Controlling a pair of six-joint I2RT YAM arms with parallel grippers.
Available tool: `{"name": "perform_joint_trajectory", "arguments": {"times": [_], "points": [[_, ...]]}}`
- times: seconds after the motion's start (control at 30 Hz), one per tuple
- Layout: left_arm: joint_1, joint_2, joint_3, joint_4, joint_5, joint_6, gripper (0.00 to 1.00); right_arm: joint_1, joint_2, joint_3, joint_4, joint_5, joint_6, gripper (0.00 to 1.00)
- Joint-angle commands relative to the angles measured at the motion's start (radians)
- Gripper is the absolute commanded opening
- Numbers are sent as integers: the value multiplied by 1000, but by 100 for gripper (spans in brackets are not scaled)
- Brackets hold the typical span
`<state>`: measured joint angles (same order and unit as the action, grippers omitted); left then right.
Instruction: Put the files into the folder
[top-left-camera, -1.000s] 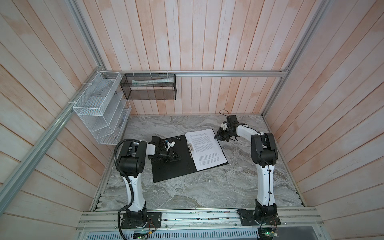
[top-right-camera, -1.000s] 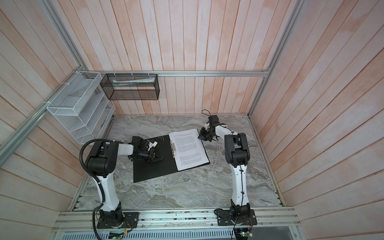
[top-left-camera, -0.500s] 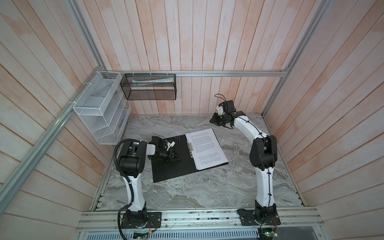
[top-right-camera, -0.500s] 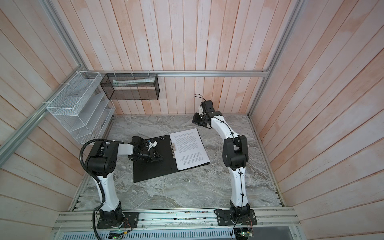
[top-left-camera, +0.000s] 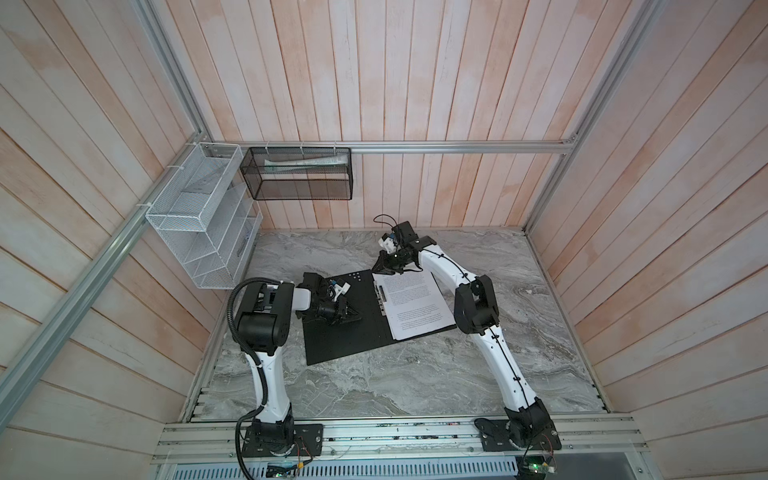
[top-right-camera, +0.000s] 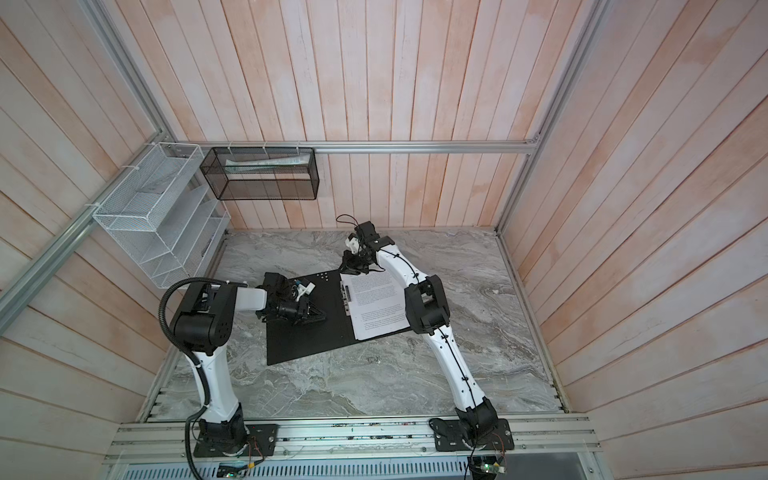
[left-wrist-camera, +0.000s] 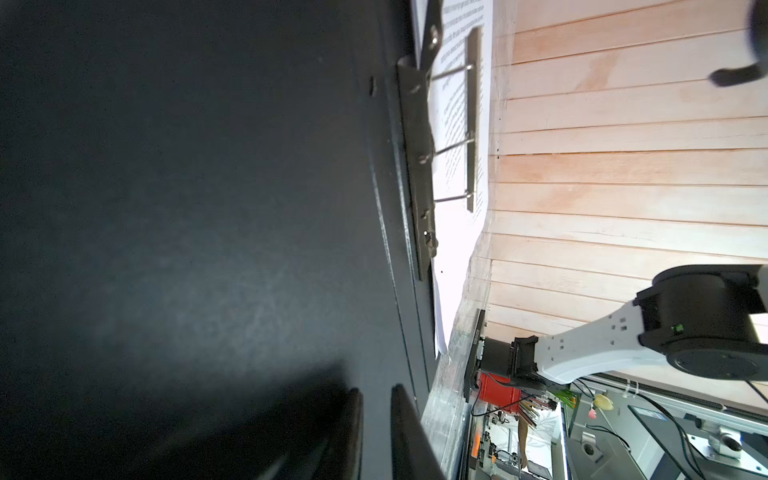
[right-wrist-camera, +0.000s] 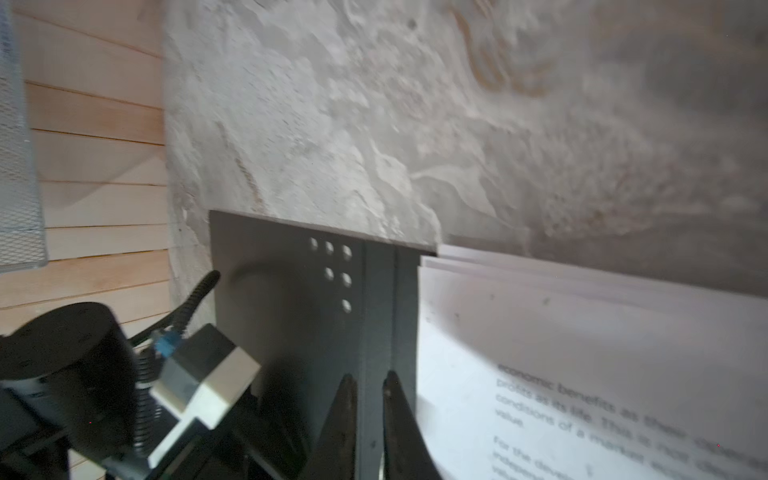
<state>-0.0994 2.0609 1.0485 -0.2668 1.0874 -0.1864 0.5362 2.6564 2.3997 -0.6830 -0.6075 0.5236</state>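
The folder (top-left-camera: 340, 340) (top-right-camera: 303, 340) lies open on the marble table, black inside up. The files (top-left-camera: 415, 307) (top-right-camera: 378, 303), white printed sheets, rest on its right half under the metal clip (left-wrist-camera: 415, 145) by the spine. My left gripper (top-left-camera: 356, 316) (left-wrist-camera: 376, 392) is slightly open and lies low on the bare left leaf (left-wrist-camera: 208, 208), holding nothing. My right gripper (top-left-camera: 380, 270) (right-wrist-camera: 368, 378) is slightly open, empty, and hovers at the folder's far edge over the spine, beside the files' (right-wrist-camera: 540, 332) far corner. Small holes (right-wrist-camera: 336, 266) mark the left leaf's far corner.
A white wire mesh organizer (top-left-camera: 203, 220) hangs on the left wall. A black mesh basket (top-left-camera: 297, 172) with paper in it hangs on the back wall. Wooden walls close in three sides; a metal rail (top-left-camera: 374, 436) runs along the front.
My right gripper rose from beside the files' far right corner toward the back wall, then swung left and down to the folder's far edge by the spine. The left arm stayed still.
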Motion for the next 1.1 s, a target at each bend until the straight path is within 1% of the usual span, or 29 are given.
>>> {"name": "perform_joint_trajectory", "arguments": {"times": [0.0, 0.07, 0.27, 0.47, 0.7, 0.9, 0.97, 1.07], "points": [[-9, 54, -21, -18, -86, 33, 17, 17, -43, 32, 12, -9, -11, 14], [-9, 54, -21, -18, -87, 33, 17, 23, -23, 60, -27, 23, -27, 14], [-8, 54, -22, -17, -88, 32, 17, 34, -16, 67, -38, 17, -31, 14], [-9, 55, -21, -17, -88, 31, 17, 34, -16, 63, -62, 35, -42, 14], [-9, 56, -20, -17, -89, 31, 17, 34, -18, 59, -118, 110, -77, 14], [-9, 57, -19, -18, -89, 31, 17, 32, -16, 63, -123, 90, -76, 14], [-9, 57, -19, -19, -89, 31, 17, 30, 18, 65, -122, 71, -73, 14], [-9, 57, -19, -19, -89, 31, 17, 28, 25, 67, -121, 46, -68, 14]]}}
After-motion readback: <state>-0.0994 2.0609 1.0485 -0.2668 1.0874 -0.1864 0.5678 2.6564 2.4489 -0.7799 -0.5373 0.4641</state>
